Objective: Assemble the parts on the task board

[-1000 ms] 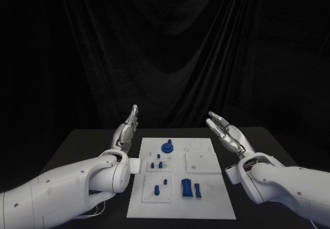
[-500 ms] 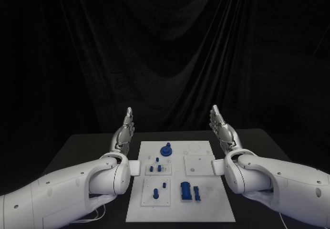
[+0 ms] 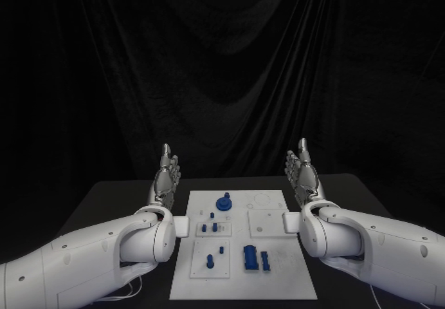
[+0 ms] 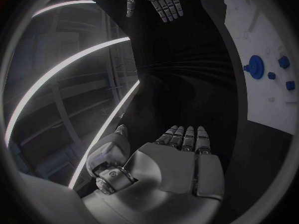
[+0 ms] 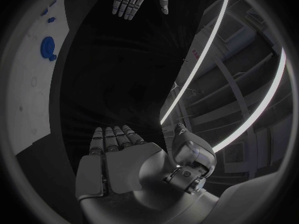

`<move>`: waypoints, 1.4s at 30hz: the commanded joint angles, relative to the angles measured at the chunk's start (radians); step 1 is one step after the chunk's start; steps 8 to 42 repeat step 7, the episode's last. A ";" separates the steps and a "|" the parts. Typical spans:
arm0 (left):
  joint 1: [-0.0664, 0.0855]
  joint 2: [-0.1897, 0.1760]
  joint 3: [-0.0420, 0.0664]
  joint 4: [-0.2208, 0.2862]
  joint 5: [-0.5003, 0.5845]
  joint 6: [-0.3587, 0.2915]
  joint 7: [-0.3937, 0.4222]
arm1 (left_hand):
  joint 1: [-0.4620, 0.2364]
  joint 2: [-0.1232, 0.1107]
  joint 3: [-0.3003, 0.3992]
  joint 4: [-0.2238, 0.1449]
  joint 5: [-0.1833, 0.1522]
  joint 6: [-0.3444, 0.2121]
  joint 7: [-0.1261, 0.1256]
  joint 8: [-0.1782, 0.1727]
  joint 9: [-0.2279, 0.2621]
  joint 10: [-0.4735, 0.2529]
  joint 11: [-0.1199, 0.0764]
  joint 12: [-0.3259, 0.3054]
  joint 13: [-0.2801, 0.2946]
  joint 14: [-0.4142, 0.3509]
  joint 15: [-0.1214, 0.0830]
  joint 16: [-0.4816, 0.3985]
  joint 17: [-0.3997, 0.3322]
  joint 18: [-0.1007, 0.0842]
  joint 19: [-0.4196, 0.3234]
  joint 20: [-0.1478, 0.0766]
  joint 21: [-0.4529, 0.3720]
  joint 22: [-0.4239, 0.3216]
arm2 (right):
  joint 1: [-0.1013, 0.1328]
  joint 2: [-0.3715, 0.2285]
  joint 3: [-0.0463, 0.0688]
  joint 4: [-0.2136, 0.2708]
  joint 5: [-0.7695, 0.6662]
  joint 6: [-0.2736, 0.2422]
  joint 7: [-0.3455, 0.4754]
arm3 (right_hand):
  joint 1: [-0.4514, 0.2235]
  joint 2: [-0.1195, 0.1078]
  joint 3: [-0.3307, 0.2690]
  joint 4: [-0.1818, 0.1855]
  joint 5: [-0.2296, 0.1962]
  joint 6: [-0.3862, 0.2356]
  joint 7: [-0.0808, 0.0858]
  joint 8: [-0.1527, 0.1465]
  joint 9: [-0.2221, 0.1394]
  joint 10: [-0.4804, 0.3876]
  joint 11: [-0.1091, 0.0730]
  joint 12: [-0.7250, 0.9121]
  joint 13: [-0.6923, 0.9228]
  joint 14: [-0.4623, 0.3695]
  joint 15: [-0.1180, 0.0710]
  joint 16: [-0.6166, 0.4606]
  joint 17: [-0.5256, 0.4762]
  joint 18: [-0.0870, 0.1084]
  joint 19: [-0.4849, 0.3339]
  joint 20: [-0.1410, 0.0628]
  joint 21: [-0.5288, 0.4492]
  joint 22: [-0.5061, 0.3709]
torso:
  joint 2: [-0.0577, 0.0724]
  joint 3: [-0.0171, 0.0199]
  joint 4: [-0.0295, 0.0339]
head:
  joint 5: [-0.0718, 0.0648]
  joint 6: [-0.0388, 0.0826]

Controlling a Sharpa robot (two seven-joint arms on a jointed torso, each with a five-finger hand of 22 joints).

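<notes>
The white task board (image 3: pixel 278 283) lies in the middle of the black table. On it sit small blue parts: a round knob (image 3: pixel 224 203) at the far end, short pegs (image 3: pixel 213 227) on the left plate, and two upright blocks (image 3: pixel 256 258) nearer me. My left hand (image 3: pixel 165 178) is raised flat beside the board's left edge, fingers straight and together, holding nothing. My right hand (image 3: pixel 303 174) is raised the same way beside the right edge, empty. In the wrist views each hand (image 4: pixel 177 162) (image 5: pixel 121 159) faces the other with fingers extended, and the round knob (image 4: pixel 253 64) (image 5: pixel 49 48) shows on the board.
The black table (image 3: pixel 111 199) runs out on both sides of the board. A black curtain hangs behind it. One bare white square plate lies on the board's right half.
The right hand has turned from a forward lean to upright, fingers pointing up. The right arm has drawn in toward the board. The whole picture shifted slightly.
</notes>
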 commanded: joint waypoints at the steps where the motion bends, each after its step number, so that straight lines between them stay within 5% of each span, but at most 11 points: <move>1: 0.002 0.001 0.001 0.002 0.002 -0.007 0.009 | -0.007 -0.001 0.003 0.000 -0.006 -0.004 0.000 -0.005 -0.002 0.003 0.007 -0.006 -0.002 0.001 0.005 -0.004 -0.001 -0.014 0.003 0.007 -0.006 -0.001 | -0.002 0.000 0.001 0.000 0.023 0.010 0.018 | -0.009 -0.001 0.000 -0.008 -0.007 -0.007 0.001 -0.004 -0.001 0.002 -0.005 -0.004 -0.001 -0.005 0.000 -0.003 -0.001 -0.016 -0.005 0.000 -0.006 -0.001 | 0.000 0.0000 0.0000 | 0.000 0.000; 42: 0.002 0.001 0.001 0.002 0.002 -0.007 0.009 | -0.007 -0.001 0.003 0.000 -0.006 -0.004 0.000 -0.005 -0.002 0.003 0.007 -0.006 -0.002 0.001 0.005 -0.004 -0.001 -0.014 0.003 0.007 -0.006 -0.001 | -0.002 0.000 0.001 0.000 0.023 0.010 0.018 | -0.009 -0.001 0.000 -0.008 -0.007 -0.007 0.001 -0.004 -0.001 0.002 -0.005 -0.004 -0.001 -0.005 0.000 -0.003 -0.001 -0.016 -0.005 0.000 -0.006 -0.001 | 0.000 0.0000 0.0000 | 0.000 0.000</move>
